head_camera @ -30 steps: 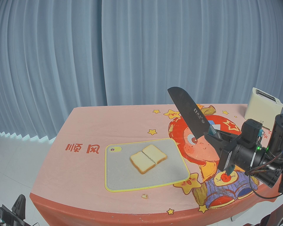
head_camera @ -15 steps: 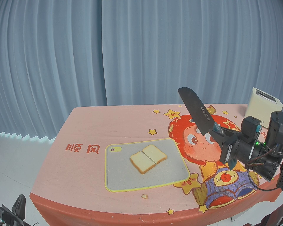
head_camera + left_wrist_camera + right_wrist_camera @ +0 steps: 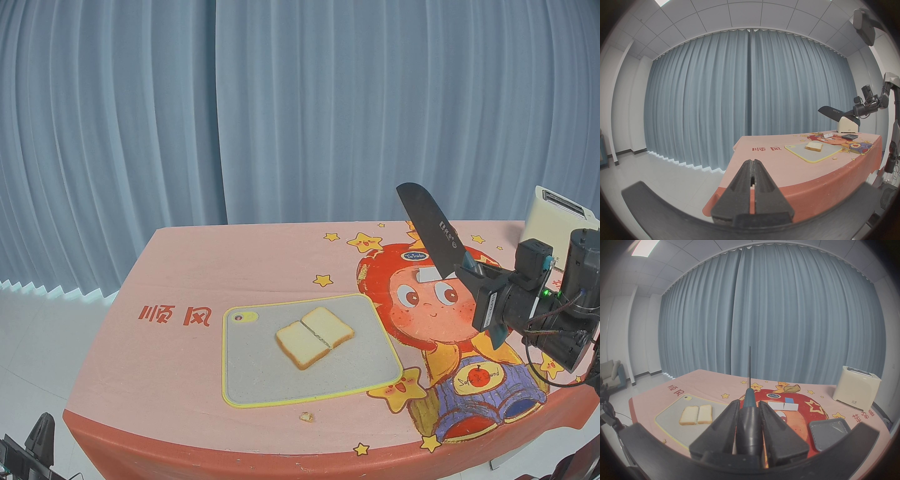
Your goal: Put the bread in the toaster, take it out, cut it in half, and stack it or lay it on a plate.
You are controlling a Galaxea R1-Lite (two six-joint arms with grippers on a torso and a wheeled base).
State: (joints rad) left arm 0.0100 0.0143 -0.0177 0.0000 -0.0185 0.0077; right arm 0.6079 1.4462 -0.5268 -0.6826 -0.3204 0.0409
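Bread (image 3: 314, 335) is laid halved on the board (image 3: 262, 369), knife (image 3: 433, 230) is clamped in the right gripper (image 3: 470, 276) up over the right of the tabletop (image 3: 206, 269), left gripper (image 3: 752, 178) is pinched together.

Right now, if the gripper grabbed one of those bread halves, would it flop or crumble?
Probably light and soft: each half is a small pale slice lying flat on the board, so a hard pinch would likely dent it. It may shed bits; a crumb lies on the table. Being flat, it should not roll.
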